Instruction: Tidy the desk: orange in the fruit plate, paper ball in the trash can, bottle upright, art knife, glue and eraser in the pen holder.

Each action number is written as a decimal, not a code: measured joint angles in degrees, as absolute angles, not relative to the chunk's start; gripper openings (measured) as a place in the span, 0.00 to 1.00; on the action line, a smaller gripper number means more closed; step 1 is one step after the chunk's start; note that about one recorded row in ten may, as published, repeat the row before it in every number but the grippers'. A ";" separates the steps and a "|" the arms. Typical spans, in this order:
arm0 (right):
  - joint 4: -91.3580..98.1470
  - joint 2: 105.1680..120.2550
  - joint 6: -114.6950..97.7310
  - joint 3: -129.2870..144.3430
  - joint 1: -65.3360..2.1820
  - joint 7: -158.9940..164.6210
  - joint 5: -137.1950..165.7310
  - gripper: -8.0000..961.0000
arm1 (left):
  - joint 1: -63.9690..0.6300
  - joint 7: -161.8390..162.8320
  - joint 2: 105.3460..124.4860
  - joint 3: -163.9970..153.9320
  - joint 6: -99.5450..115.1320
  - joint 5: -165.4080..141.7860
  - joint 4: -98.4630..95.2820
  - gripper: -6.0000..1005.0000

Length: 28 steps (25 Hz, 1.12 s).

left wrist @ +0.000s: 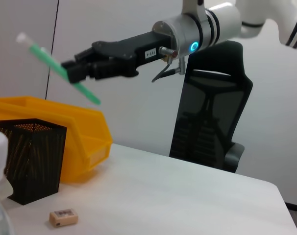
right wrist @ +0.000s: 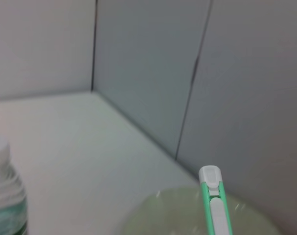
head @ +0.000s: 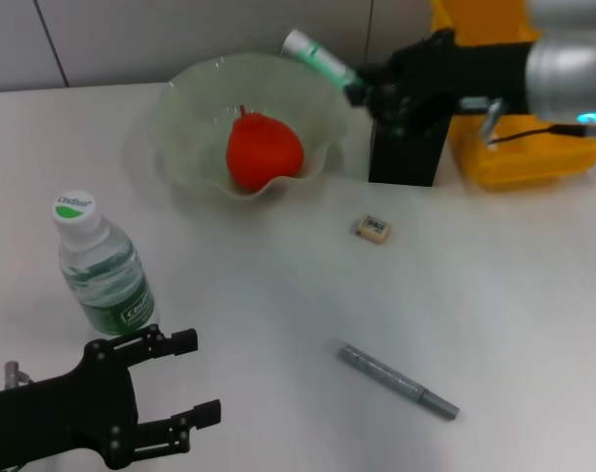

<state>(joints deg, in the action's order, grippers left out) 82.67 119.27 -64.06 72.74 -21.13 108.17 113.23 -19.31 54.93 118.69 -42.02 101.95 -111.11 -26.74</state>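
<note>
Art knife [head: 318, 55]: a slim green-and-white utility cutter with a white end cap and a white slider along its green body, held in the air above the black mesh pen holder [head: 407, 140]. Its long axis is tilted; in the left wrist view the white capped end [left wrist: 24, 38] points up and away from the arm, while the lower green tip slants down to the right. In the head view the capped end reaches over the rim of the fruit plate [head: 180, 118].

Right pincer [head: 362, 90]: closed on the art knife near its lower half, the black fingers clamping the green body above the pen holder's opening.

Pen holder: upright at the back of the surface [head: 495, 295], just beside a yellow bin [head: 519, 157].

Fruit plate: translucent, wavy-rimmed, holding the orange, which looks red-orange with a small stem.

Eraser [head: 372, 229]: a small tan block with a printed label, lying flat in front of the pen holder, apart from it.

Grey pen-like stick [head: 396, 382]: lies diagonally nearer the robot.

Bottle [head: 103, 265]: upright, white cap, green label, on the robot's left.

Left pincer [head: 195, 379]: open, low beside the bottle, holding nothing.
</note>
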 joint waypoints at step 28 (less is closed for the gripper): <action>41.98 118.41 -63.92 47.62 -31.02 55.92 88.24 0.19 | -20.59 55.62 118.90 -42.41 102.13 -108.91 -22.53 0.79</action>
